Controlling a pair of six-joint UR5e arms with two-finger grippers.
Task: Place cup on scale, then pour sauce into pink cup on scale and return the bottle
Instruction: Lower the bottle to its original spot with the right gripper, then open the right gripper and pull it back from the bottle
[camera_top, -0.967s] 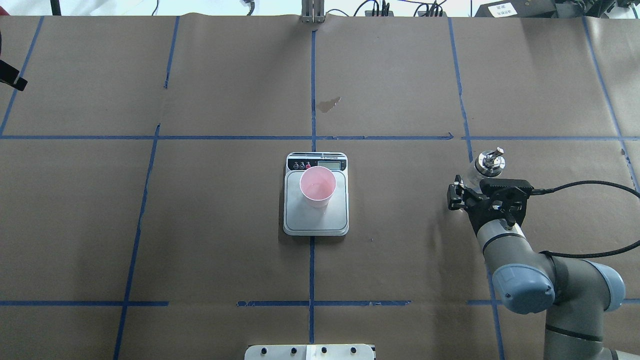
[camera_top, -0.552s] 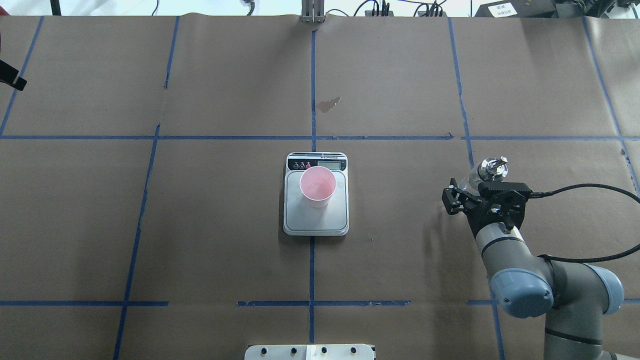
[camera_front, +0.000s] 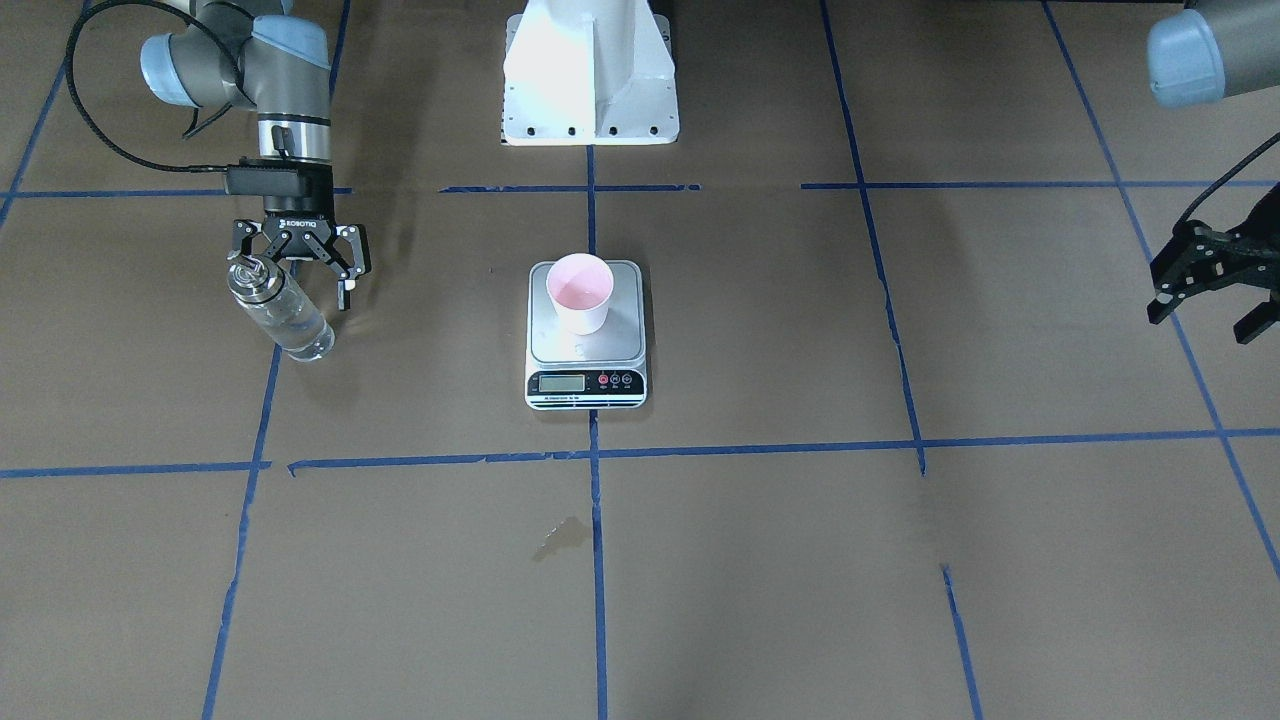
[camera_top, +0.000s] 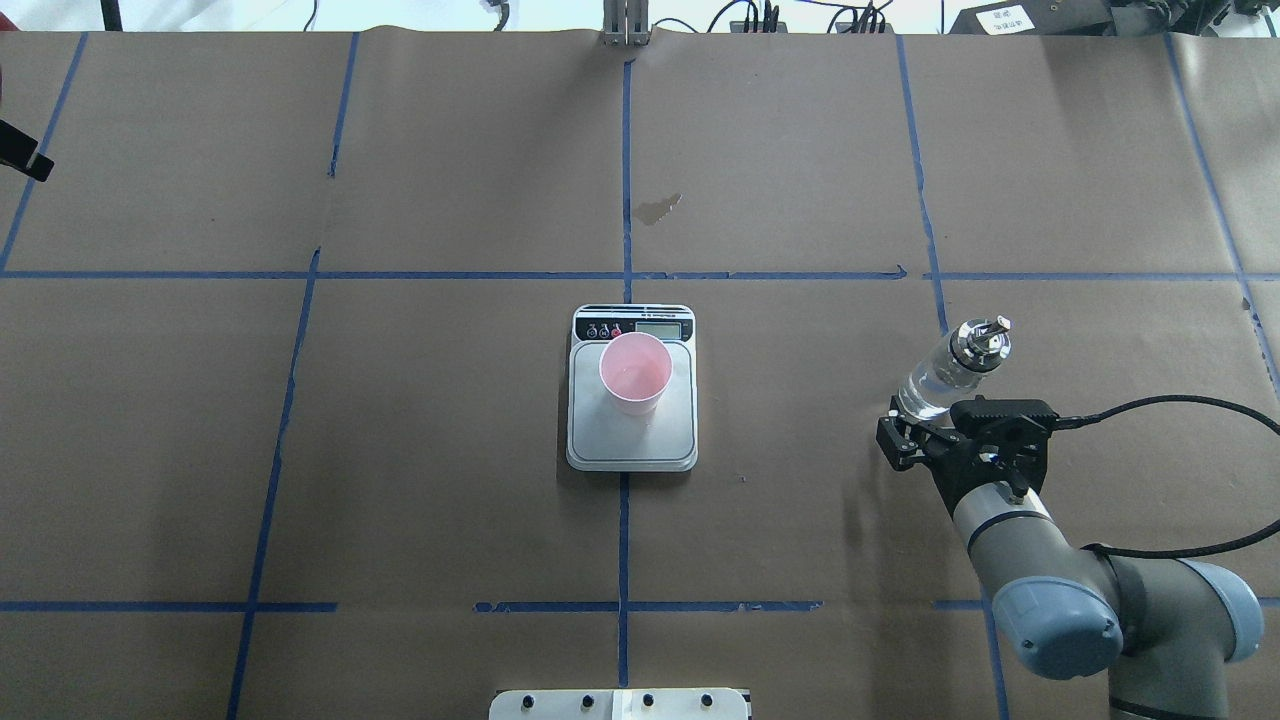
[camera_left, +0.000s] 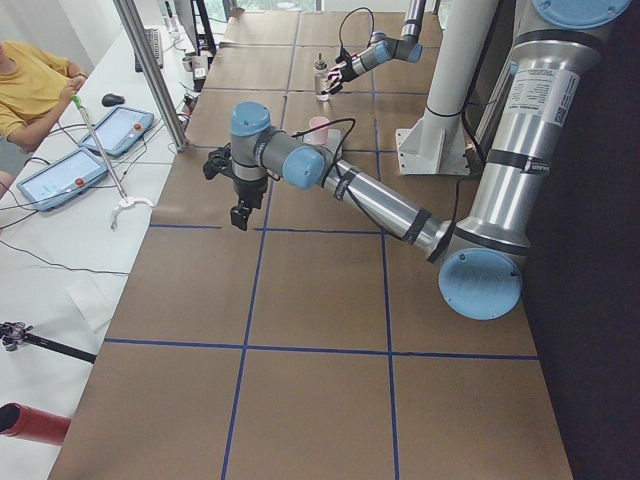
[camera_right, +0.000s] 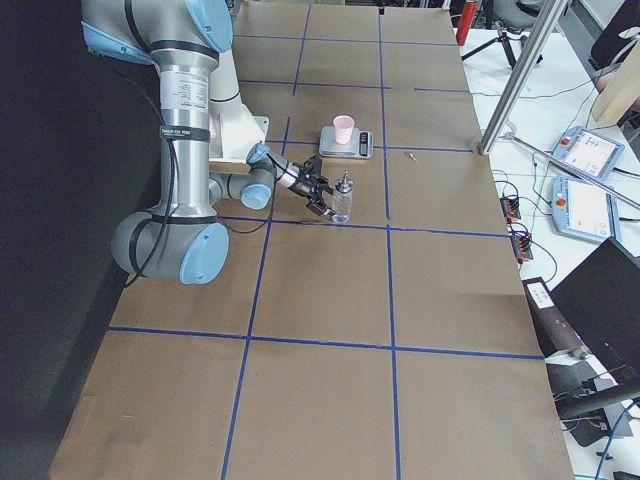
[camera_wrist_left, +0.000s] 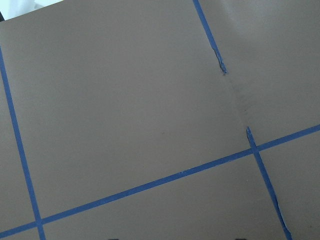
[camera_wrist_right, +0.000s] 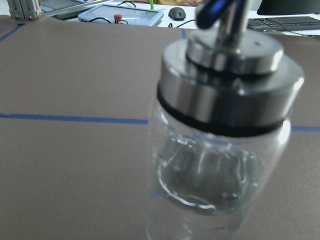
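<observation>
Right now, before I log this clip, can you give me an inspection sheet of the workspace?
Surface: brown paper, blue tape grid, one stain beyond the scale.
Job's things: cup upright on scale; bottle standing on the paper, apart from both.
Clutter: nothing seen.
Grippers: right gripper open beside the bottle; left gripper open, empty, far off.
Cables: black cable off the right wrist.
Surroundings: a person and tablets at a side table.

The right gripper (camera_front: 297, 272) slants well off vertical with jaws spread wide, while the left gripper (camera_front: 1207, 312) hovers far aside, likewise spread.
</observation>
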